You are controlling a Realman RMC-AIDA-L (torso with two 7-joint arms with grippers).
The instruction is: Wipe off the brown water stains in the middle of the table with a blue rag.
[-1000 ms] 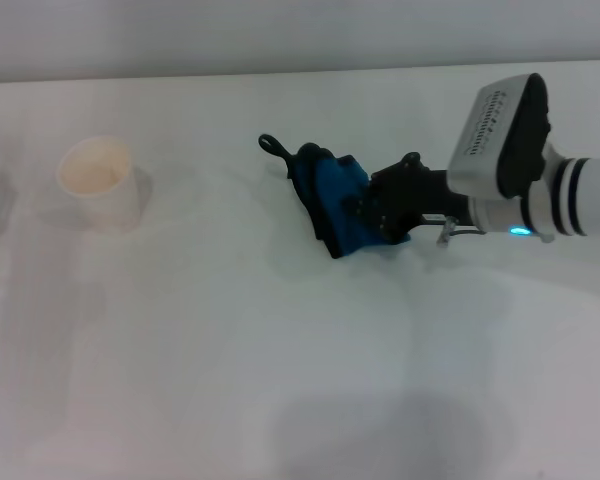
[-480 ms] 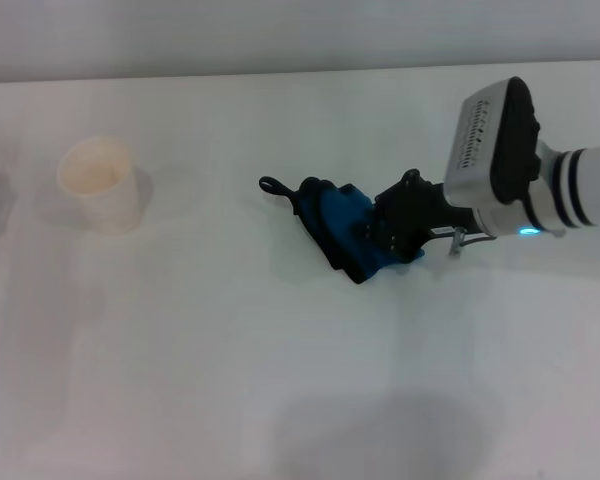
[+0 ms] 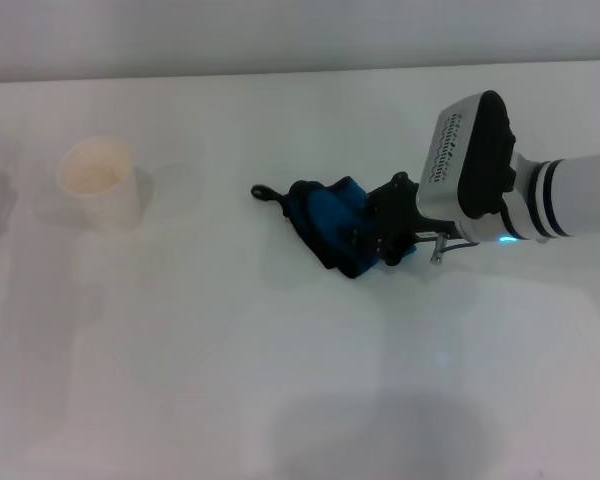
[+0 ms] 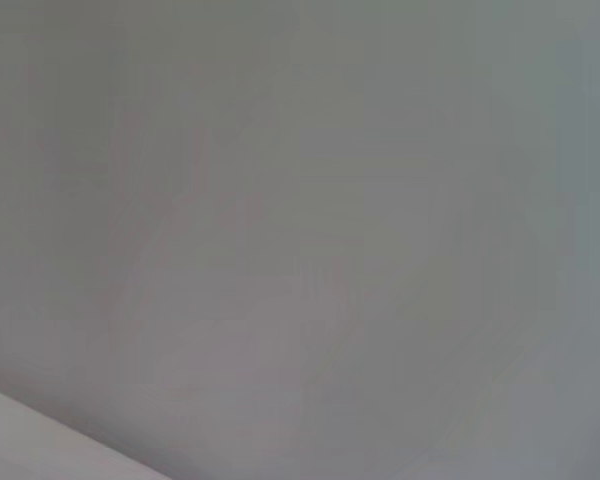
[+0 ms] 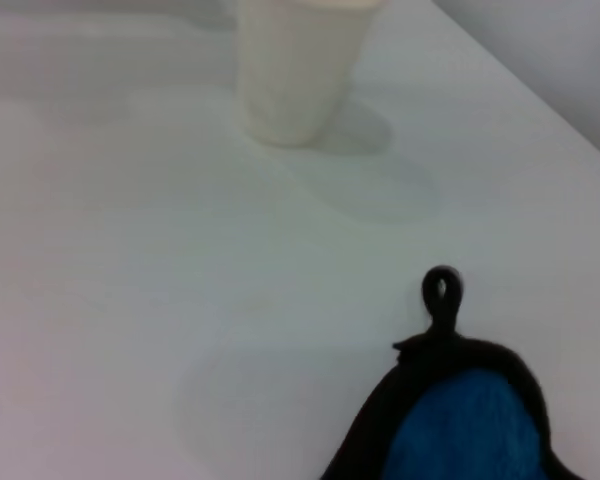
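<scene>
Scanning left to right, we find a cream paper cup (image 3: 98, 182), then the blue rag (image 3: 332, 228) mid-table (image 3: 230, 380), clamped flat in our right gripper (image 3: 375, 240). Only faint stain outlines (image 5: 280, 330) show; we judge wiping nearly finished.

Looks like a bare test bench in a lab: a plain white table (image 3: 280, 400) runs wide under the robot arm (image 3: 570, 195), a blank pale wall (image 3: 280, 35) sits behind it, and one paper cup (image 3: 98, 182) stands well off from the hand.
</scene>
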